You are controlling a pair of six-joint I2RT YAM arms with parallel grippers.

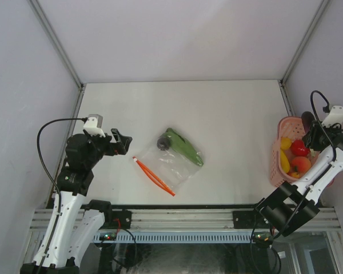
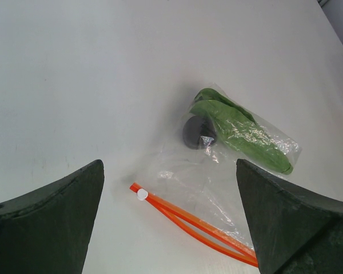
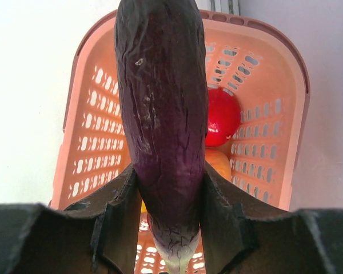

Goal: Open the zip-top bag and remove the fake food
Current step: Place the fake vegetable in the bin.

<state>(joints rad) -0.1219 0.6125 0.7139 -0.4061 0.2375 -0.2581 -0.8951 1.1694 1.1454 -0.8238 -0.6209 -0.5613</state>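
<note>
Zip-top bag (image 1: 171,164), clear crinkly square plastic film: lies flat at the middle of the white table (image 1: 228,114), with its orange-red zip strip (image 1: 153,176) along the near-left edge. In the left wrist view the two tracks of the strip stand parted, so the mouth appears open. Contents: one long green plastic vegetable (image 1: 184,147) and a small dark grey round piece (image 1: 162,144), both at the far, closed end.

Handling, as judged: the film is light, limp and slippery, and is likely to slide or lift with anything drawn out of it. Take hold at the stiffer zip strip or at a corner. The green vegetable looks rigid and suited to a direct pinch.

Left gripper (image 1: 121,141): jaws spread wide, empty, hovering just left of the strip.

Right gripper (image 3: 168,191): clamped on a dark purple plastic aubergine (image 3: 160,97), above the pink perforated basket (image 3: 257,34), which holds a red round piece (image 3: 222,117) and an orange piece (image 3: 217,162).
</note>
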